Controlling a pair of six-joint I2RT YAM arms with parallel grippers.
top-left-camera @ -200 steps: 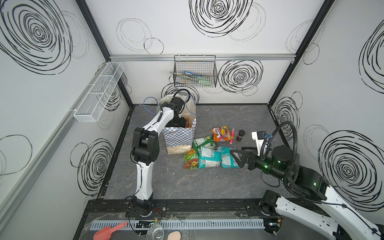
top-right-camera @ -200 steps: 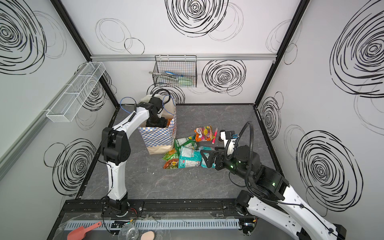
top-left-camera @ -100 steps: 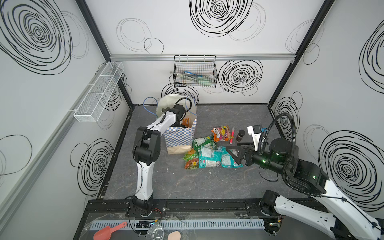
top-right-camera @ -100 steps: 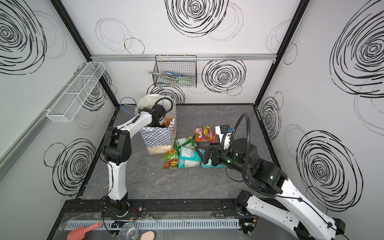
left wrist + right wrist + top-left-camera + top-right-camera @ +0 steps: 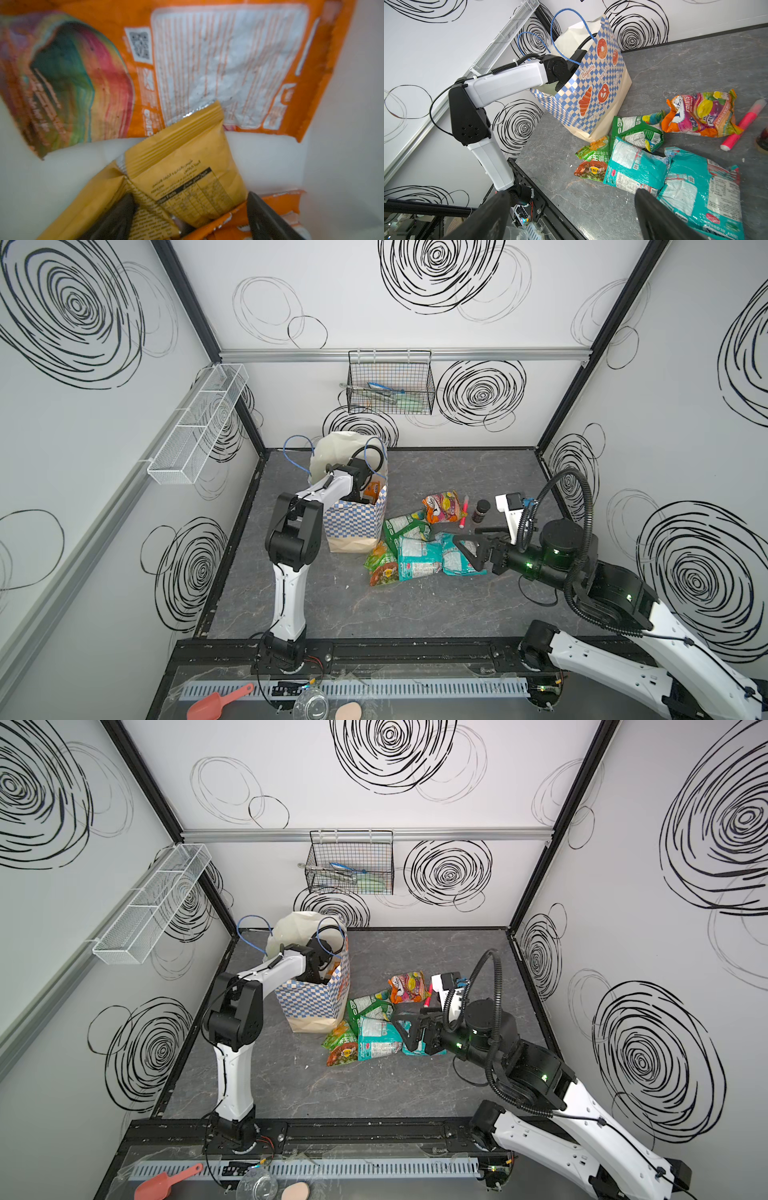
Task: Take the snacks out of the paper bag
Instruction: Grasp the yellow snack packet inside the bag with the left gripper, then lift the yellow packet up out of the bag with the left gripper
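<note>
The paper bag (image 5: 355, 522) (image 5: 311, 1002) (image 5: 591, 93) stands upright, blue-and-white check over a tan base. My left arm reaches into it from above, so in both top views its fingers are hidden. In the left wrist view my left gripper (image 5: 188, 199) is open inside the bag, its fingers either side of a mustard-yellow snack packet (image 5: 182, 158). An orange packet (image 5: 207, 62) leans on the cream wall behind. Several snacks lie beside the bag: a multicoloured one (image 5: 442, 506), a green one (image 5: 405, 526) and two teal ones (image 5: 417, 558). My right gripper (image 5: 469, 549) (image 5: 572, 194) hovers open over the teal packets, holding nothing.
A red marker pen (image 5: 463, 512) and a small dark jar (image 5: 482, 510) lie right of the multicoloured packet. A black wire basket (image 5: 390, 385) hangs on the back wall and a white mesh shelf (image 5: 195, 427) on the left wall. A red scoop (image 5: 216, 705) lies beyond the front rail.
My left wrist has sunk lower into the bag. The right arm has risen and shifted slightly left over the teal packets. Both grippers stay open.
</note>
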